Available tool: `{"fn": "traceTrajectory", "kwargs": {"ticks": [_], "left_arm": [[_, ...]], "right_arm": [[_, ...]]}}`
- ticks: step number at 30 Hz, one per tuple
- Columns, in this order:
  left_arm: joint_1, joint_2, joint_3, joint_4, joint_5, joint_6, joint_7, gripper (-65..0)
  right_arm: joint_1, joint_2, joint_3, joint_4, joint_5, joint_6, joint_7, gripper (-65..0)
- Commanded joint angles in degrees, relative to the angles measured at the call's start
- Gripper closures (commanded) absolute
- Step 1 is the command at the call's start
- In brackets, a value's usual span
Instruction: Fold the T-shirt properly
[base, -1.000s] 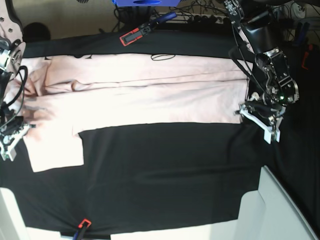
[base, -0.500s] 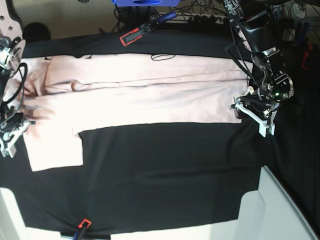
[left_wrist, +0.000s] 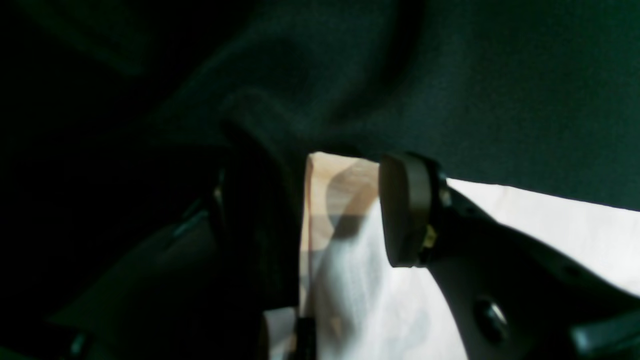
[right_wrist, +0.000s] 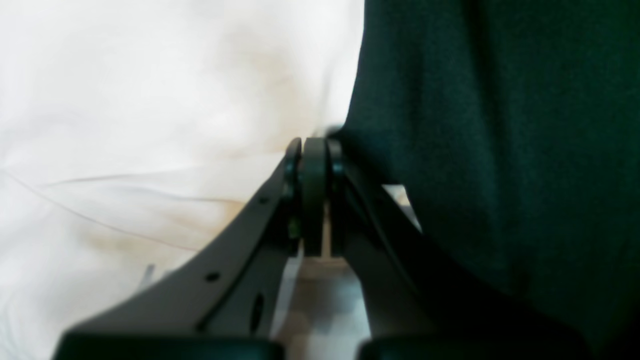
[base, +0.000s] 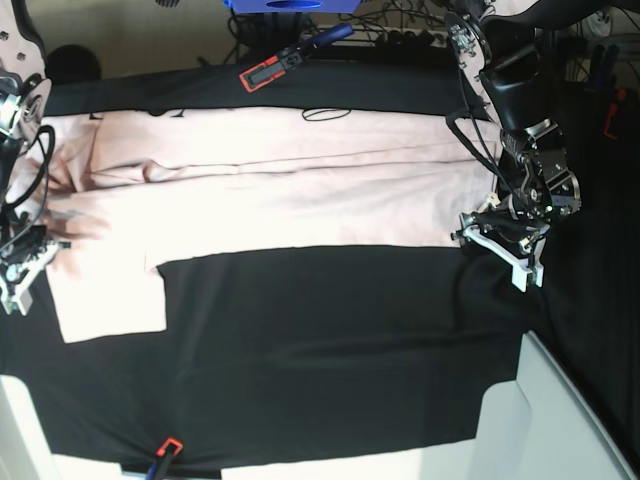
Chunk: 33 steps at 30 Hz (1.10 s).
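The pale pink T-shirt (base: 280, 195) lies flat as a long band across the far half of the black tablecloth (base: 330, 340), with one sleeve hanging toward the near left. My left gripper (base: 490, 243) stands open at the shirt's near right corner. In the left wrist view, that T-shirt (left_wrist: 345, 225) corner lies between the spread fingers (left_wrist: 405, 210) of the left gripper (left_wrist: 325, 215). My right gripper (base: 22, 265) is at the shirt's left edge. The right wrist view shows the right gripper (right_wrist: 314, 150) shut, its tips at the T-shirt (right_wrist: 150, 100) border. Whether cloth is pinched is hidden.
A red and black clamp (base: 265, 72) and a blue-handled tool (base: 328, 35) lie at the far table edge among cables. Another red clamp (base: 168, 448) grips the near edge. A white box (base: 560, 420) stands at the near right.
The left gripper has slid leftward and slightly down to the shirt's near right corner. The right gripper has stayed at the shirt's left edge.
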Motion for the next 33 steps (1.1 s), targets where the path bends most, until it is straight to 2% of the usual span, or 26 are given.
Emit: {"fn": "traceTrajectory", "kwargs": {"ticks": [1,3,4,9,13,15,20,25,33], "left_arm": [[-0.5,-0.1,0.1,0.4,-0.2,0.0,1.1,-37.8],[-0.4,-0.1,0.1,0.5,-0.2,0.0,1.1,-36.3],[-0.2,-0.1,0.1,0.5,-0.2,0.0,1.1,-32.8],[-0.1,-0.2,0.1,0.2,0.2,0.0,1.1,-9.2],[-0.1,-0.2,0.1,0.3,0.1,0.0,1.1,-5.4],[-0.1,-0.3,0.1,0.5,-0.3,0.0,1.1,0.0],[0.0,-0.1,-0.2,4.8,-0.3,0.0,1.4,0.0],[1.0,1.0,0.1,12.4,-0.2,0.0,1.7,0.0],[0.8,1.0,0.1,13.8,-0.3,0.0,1.6,0.0]], "right_arm": [[1.5,1.2,0.0,0.9,0.5,0.2,1.0,0.0],[1.5,1.2,0.0,0.9,0.5,0.2,1.0,0.0],[1.5,1.2,0.0,0.9,0.5,0.2,1.0,0.0],[1.5,1.1,0.0,0.9,0.5,0.2,1.0,0.0],[1.5,1.1,0.0,0.9,0.5,0.2,1.0,0.0],[1.5,1.1,0.0,0.9,0.5,0.3,1.0,0.0],[1.5,1.0,0.3,1.5,0.5,0.3,1.4,0.0],[1.4,0.9,0.5,7.9,0.6,0.3,1.0,0.0],[1.4,0.9,0.5,10.8,0.6,0.3,0.9,0.0]]}}
